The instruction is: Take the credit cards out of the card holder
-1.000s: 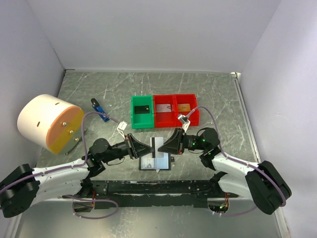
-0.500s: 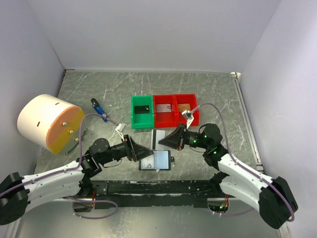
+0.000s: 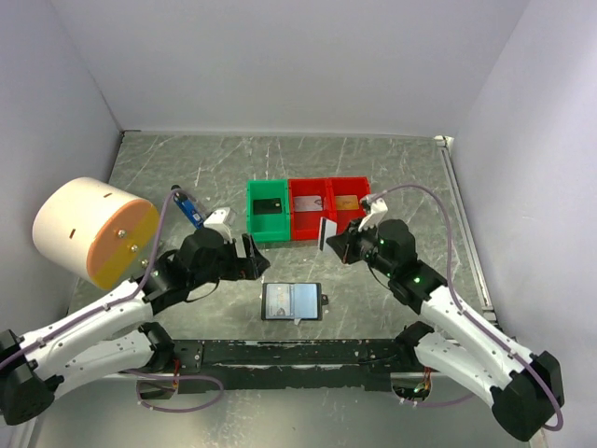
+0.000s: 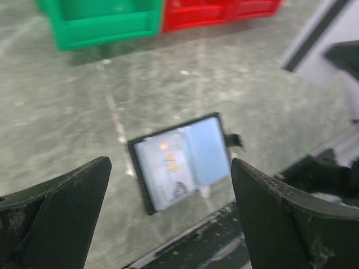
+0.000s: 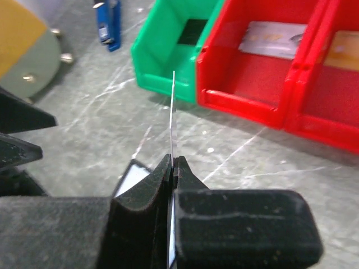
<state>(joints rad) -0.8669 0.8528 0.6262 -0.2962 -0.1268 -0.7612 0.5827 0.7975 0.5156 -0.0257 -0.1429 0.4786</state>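
The left gripper (image 3: 250, 257) hangs spread wide and empty, just left of the card holder (image 3: 292, 301), which lies open on the table (image 3: 401, 187). Further right, the right gripper (image 5: 172, 163) pinches one pale credit card (image 5: 173, 106) on edge before the red bins (image 5: 241, 106).

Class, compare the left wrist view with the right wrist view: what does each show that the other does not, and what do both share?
Left wrist only: the whole open card holder flat on the table, a card in its sleeves, between wide-open left fingers. Right wrist only: right fingers clamped on a thin card edge-on, the blue stick-shaped object, cards inside the bins. Both: the green bin, the red bins, the table, at least part of the card holder, and apparently that held card, blurred at the left wrist view's corner.
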